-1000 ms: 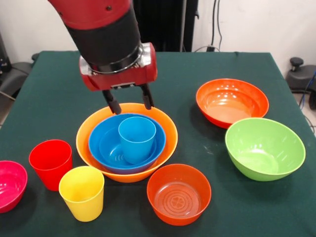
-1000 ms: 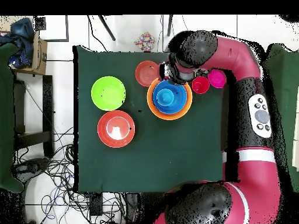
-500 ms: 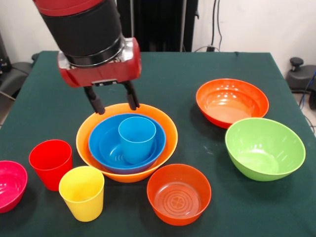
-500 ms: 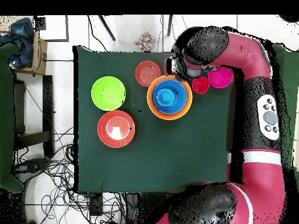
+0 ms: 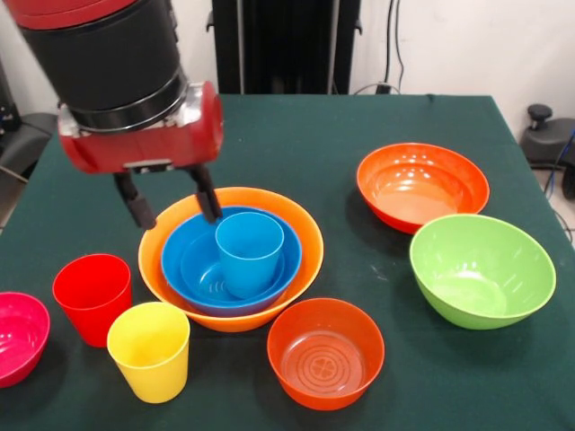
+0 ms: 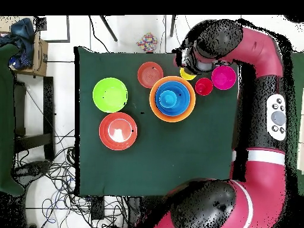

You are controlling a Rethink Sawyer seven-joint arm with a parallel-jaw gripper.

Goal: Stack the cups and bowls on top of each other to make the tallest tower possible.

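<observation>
The tower is a pale orange bowl (image 5: 307, 241) with a blue bowl (image 5: 178, 259) and a light blue cup (image 5: 249, 253) nested upright inside it. My gripper (image 5: 173, 209) hangs open and empty over the tower's left rim, its fingers (image 5: 207, 199) apart. Left of the tower, in front of it, stand a red cup (image 5: 92, 297) and a yellow cup (image 5: 149, 350). In the overhead view the tower (image 6: 157, 108) is in full sight, while the arm's wrist hides part of the yellow cup (image 6: 186, 75) and leaves the red cup (image 6: 203, 86) showing.
A magenta bowl (image 5: 16, 338) sits at the left edge. A small red-orange bowl (image 5: 325, 352) lies in front of the tower. To the right are a larger red-orange bowl (image 5: 422, 184) and a lime green bowl (image 5: 482, 269). The green cloth covers the table.
The gripper has moved left from above the tower's back rim to its left side, staying open. No cup or bowl has moved.
</observation>
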